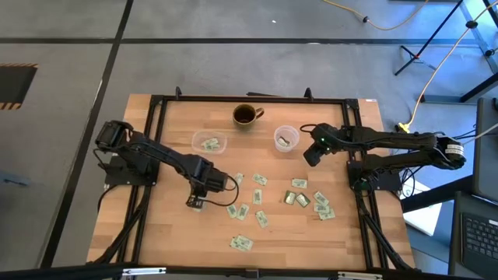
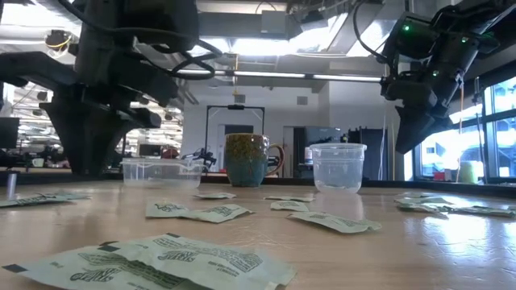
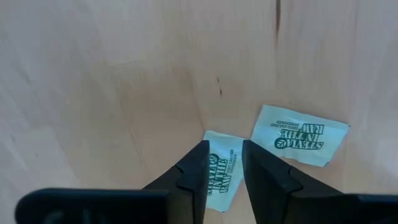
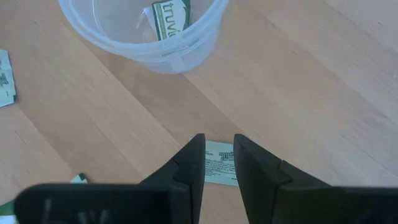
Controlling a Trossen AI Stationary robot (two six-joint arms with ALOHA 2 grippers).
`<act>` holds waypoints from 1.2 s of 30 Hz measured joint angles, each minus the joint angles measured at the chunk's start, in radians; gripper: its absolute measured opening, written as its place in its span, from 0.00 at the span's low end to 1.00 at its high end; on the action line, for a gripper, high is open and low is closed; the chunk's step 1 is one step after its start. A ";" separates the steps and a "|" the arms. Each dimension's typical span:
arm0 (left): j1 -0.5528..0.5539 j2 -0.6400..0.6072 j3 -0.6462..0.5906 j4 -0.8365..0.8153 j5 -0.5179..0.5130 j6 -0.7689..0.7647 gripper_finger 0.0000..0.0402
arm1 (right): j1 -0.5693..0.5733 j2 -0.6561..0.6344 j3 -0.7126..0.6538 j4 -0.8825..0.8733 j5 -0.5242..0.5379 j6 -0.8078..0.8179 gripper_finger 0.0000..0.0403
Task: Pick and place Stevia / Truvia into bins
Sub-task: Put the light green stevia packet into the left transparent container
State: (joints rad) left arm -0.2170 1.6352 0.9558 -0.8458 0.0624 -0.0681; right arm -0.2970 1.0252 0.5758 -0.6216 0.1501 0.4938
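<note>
Many pale green and white sachets (image 1: 299, 198) lie flat on the wooden table, mostly right of centre and toward the near edge. The clear tub (image 1: 208, 143) holds a few sachets, and the round clear cup (image 1: 285, 138) holds a Truvia sachet (image 4: 169, 15). My left gripper (image 1: 194, 201) is low over the table, slightly open, its fingers either side of one sachet (image 3: 221, 163); a second sachet (image 3: 300, 134) lies beside it. My right gripper (image 1: 311, 155) hangs high, just near-right of the cup, slightly open and holding nothing, above another sachet (image 4: 217, 163). My left gripper (image 3: 225, 146) comes from above with its fingertips (image 3: 202, 155) over the long edges of the sachet, which lies flat on the table. I cannot tell whether the fingers touch it.
A dark mug (image 1: 246, 115) with a handle stands at the far side between the tub and the cup. A black frame (image 1: 249, 99) runs round the table's edges. Bare wood shows left of my left gripper and along the near-left part.
</note>
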 joint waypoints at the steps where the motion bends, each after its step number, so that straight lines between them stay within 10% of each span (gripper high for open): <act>1: 0.000 0.000 0.000 0.000 0.000 0.000 0.23 | 0.000 0.000 0.000 0.000 0.000 0.000 0.22; 36: -0.007 -0.008 -0.166 0.155 -0.062 -0.105 0.14 | 0.000 0.000 0.000 0.019 0.000 0.002 0.22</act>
State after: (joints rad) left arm -0.2237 1.6272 0.7895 -0.6910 0.0000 -0.1730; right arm -0.2972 1.0252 0.5758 -0.6029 0.1497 0.4961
